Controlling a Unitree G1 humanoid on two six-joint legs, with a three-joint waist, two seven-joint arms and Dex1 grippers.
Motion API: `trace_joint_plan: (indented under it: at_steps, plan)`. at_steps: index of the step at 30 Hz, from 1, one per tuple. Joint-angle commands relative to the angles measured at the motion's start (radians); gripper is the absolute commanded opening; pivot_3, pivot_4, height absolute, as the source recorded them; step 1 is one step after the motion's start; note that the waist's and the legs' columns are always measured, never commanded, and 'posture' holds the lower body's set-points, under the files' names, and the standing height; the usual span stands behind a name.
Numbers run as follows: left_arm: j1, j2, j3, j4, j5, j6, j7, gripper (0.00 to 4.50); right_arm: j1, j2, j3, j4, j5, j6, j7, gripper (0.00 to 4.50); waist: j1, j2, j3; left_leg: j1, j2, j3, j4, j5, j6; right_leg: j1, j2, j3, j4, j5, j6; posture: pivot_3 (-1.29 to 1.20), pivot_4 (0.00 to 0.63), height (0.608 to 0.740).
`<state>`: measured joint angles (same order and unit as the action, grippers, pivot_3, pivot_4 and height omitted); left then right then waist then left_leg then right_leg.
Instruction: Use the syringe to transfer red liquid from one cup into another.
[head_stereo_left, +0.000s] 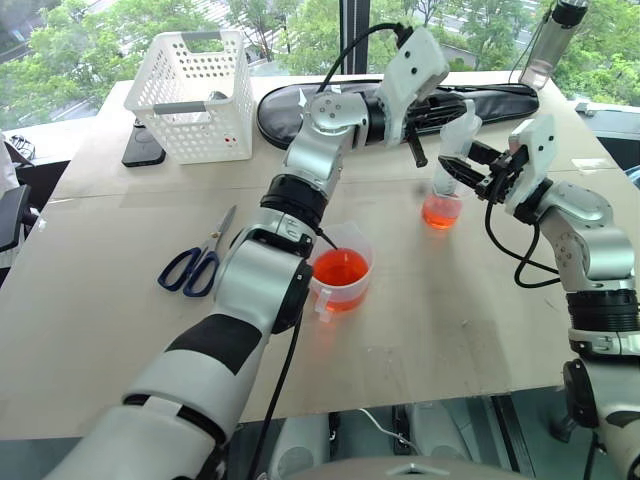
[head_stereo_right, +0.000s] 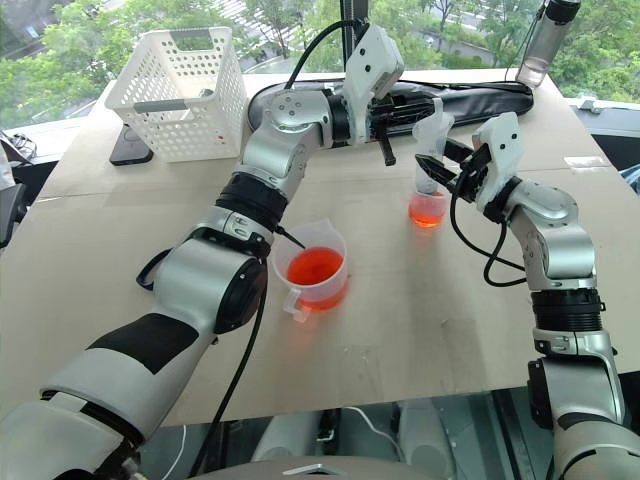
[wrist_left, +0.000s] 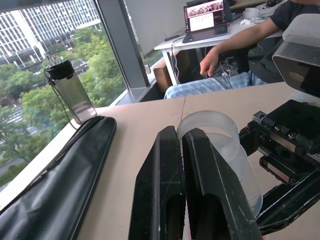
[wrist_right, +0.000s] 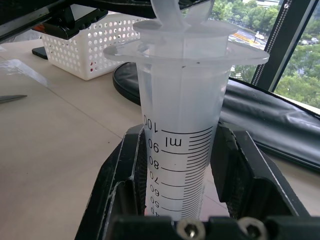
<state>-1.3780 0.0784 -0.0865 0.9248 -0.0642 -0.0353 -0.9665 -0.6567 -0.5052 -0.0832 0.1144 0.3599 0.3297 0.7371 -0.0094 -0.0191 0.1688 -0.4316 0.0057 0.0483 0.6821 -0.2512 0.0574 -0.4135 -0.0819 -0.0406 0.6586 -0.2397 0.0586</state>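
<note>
Syringe (wrist_right: 182, 130), clear barrel: printed black graduation scale reading "100", "90", "80", "70", "60", "50" and a partly hidden "40", with the unit mark "ml" beside the top lines. Laptop (wrist_left: 205, 19) screen: display contents too small to read. No other legible text.

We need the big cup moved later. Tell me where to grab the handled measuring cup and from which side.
Grip the side handle of the measuring cup. It juts toward the table's near edge, so come in from the robot's side. The cup stands upright with red liquid inside; pinching the handle keeps fingers dry.
</note>
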Motion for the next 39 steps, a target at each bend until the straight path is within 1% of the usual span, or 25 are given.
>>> trace_joint_plan:
  at_steps: [1,6,9,11,12,13,15,16,20,23,26,31,39]
  plan:
    - [0.013,-0.034,-0.014,0.006,-0.013,0.05,-0.039,0.0,-0.081,-0.015,-0.055,-0.087,0.033,-0.042,-0.005,1.39,0.0,0.0,0.0,0.0,0.0,0.0,0.0,0.0,0.0,0.0,0.0,0.0,0.0,0.0,0.0,0.0,0.15,0.724]
    - [-0.028,-0.023,0.062,-0.044,-0.115,0.198,-0.068,0.0,-0.078,-0.022,-0.063,-0.097,0.039,-0.031,-0.009,1.39,-0.002,0.0,0.0,0.0,0.0,0.0,0.0,0.0,0.0,0.0,0.0,0.0,0.0,0.0,0.0,0.0,0.15,0.724]
    - [-0.04,-0.001,0.086,-0.1,-0.159,0.283,-0.091,0.95,-0.081,-0.027,-0.072,-0.097,0.041,-0.028,-0.014,1.39,-0.002,0.0,0.0,0.0,0.0,0.0,0.0,0.0,0.0,0.0,0.0,0.0,0.0,0.0,0.0,0.0,0.15,0.724]
    - [-0.042,0.013,0.096,-0.121,-0.163,0.297,-0.067,1.71,-0.086,-0.027,-0.077,-0.094,0.042,-0.027,-0.016,1.39,-0.002,0.0,0.0,0.0,0.0,0.0,0.0,0.0,0.0,0.0,0.0,0.0,0.0,0.0,0.0,0.0,0.15,0.724]
    - [-0.044,0.02,0.102,-0.13,-0.166,0.304,-0.051,2.13,-0.088,-0.027,-0.08,-0.093,0.042,-0.026,-0.017,1.39,-0.002,0.0,0.0,0.0,0.0,0.0,0.0,0.0,0.0,0.0,0.0,0.0,0.0,0.0,0.0,0.0,0.15,0.724]
    - [-0.044,0.032,0.109,-0.144,-0.169,0.316,-0.038,2.69,-0.09,-0.028,-0.083,-0.096,0.044,-0.023,-0.019,1.39,-0.001,0.0,0.0,0.0,0.0,0.0,0.0,0.0,0.0,0.0,0.0,0.0,0.0,0.0,0.0,0.0,0.15,0.724]
    - [-0.033,0.055,0.119,-0.192,-0.176,0.348,-0.022,3.54,-0.09,-0.03,-0.088,-0.103,0.048,-0.018,-0.021,1.39,-0.001,0.0,0.0,0.0,0.0,-0.001,0.0,0.0,0.0,0.0,0.0,0.0,0.0,0.0,0.0,0.0,0.15,0.724]
    - [-0.024,0.066,0.124,-0.224,-0.184,0.37,-0.017,3.62,-0.09,-0.032,-0.089,-0.106,0.05,-0.015,-0.022,1.39,-0.002,0.0,0.0,0.0,0.0,0.0,0.0,0.0,0.0,0.0,0.0,0.0,0.0,0.0,0.0,0.0,0.15,0.724]
    - [0.065,0.099,0.115,-0.399,-0.215,0.474,-0.007,3.62,-0.081,-0.039,-0.093,-0.125,0.066,0.006,-0.029,1.39,-0.003,0.0,0.0,0.0,0.0,0.0,0.0,0.0,0.0,0.0,0.0,0.001,0.001,0.0,0.0,0.0,0.15,0.724]
    - [0.161,0.101,0.082,-0.529,-0.229,0.553,0.008,3.62,-0.064,-0.044,-0.091,-0.14,0.072,0.02,-0.03,1.39,-0.003,0.0,0.0,0.001,0.0,0.0,0.0,0.0,0.0,0.0,0.0,0.001,0.002,0.0,0.0,0.0,0.15,0.724]
    - [0.22,0.087,0.038,-0.598,-0.222,0.571,0.026,3.62,-0.055,-0.047,-0.091,-0.145,0.076,0.03,-0.032,1.39,0.004,0.0,0.0,0.0,0.0,-0.001,0.001,0.0,0.0,0.0,0.0,0.0,0.002,0.0,0.0,0.0,0.15,0.724]
    - [0.221,0.049,0.026,-0.607,-0.238,0.587,0.059,3.62,-0.05,-0.05,-0.086,-0.137,0.068,0.03,-0.037,1.39,0.011,0.0,0.0,0.0,0.0,0.0,0.002,0.0,0.0,0.0,-0.001,0.001,0.002,0.0,0.0,0.0,0.15,0.724]
    - [0.151,0.005,0.038,-0.535,-0.243,0.564,0.088,3.62,-0.026,-0.053,-0.071,-0.176,0.053,0.024,-0.038,1.39,0.009,0.0,0.0,0.0,0.0,0.0,0.002,0.0,0.0,0.0,0.0,0.001,0.002,0.0,0.0,0.0,0.15,0.724]
